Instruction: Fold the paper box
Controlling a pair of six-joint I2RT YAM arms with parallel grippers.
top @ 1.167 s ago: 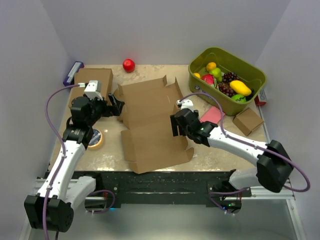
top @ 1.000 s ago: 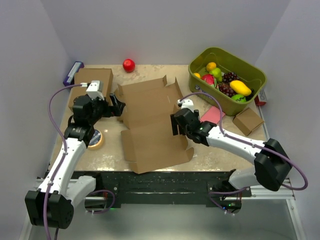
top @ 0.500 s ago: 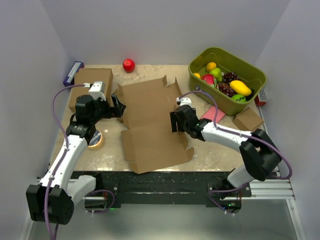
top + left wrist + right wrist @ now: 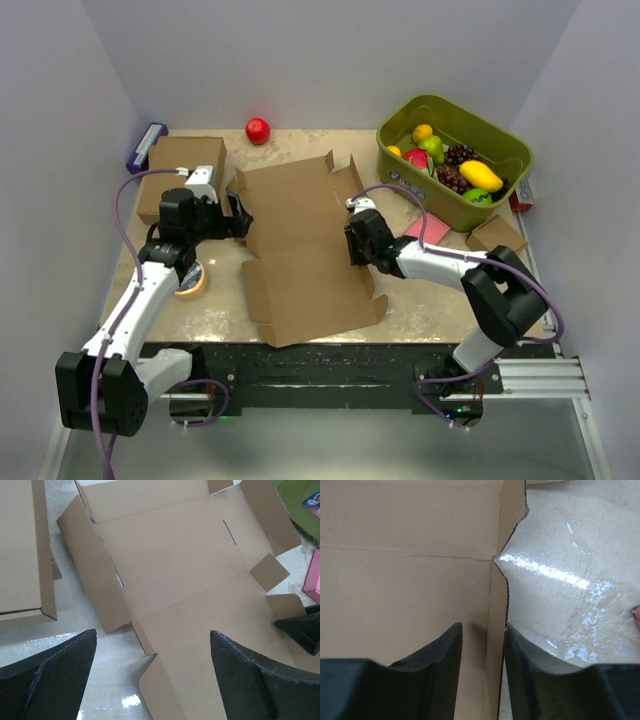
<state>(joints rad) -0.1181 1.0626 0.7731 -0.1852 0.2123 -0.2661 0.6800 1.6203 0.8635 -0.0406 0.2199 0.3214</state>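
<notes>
- Plain brown die-cut corrugated cardboard sheet (image 4: 300, 245): unprinted, uniform tan.
- Closed brown rectangular cardboard box (image 4: 180, 170): same plain brown.
- Small brown cardboard cube (image 4: 495, 235): plain.
- Red round ball (image 4: 258, 130): glossy, solid red.
- Olive-green plastic bin (image 4: 392, 160): fruit inside is yellow, green, red and dark purple.
- Pink flat card (image 4: 430, 228): solid pink.
- Beige tabletop (image 4: 215, 300): mottled.

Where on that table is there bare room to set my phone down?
Bare patches: the back strip between the red ball and green bin, behind the paper box; the front patch between the tape roll and that box. Crowded: the right side, around the bin.
</notes>
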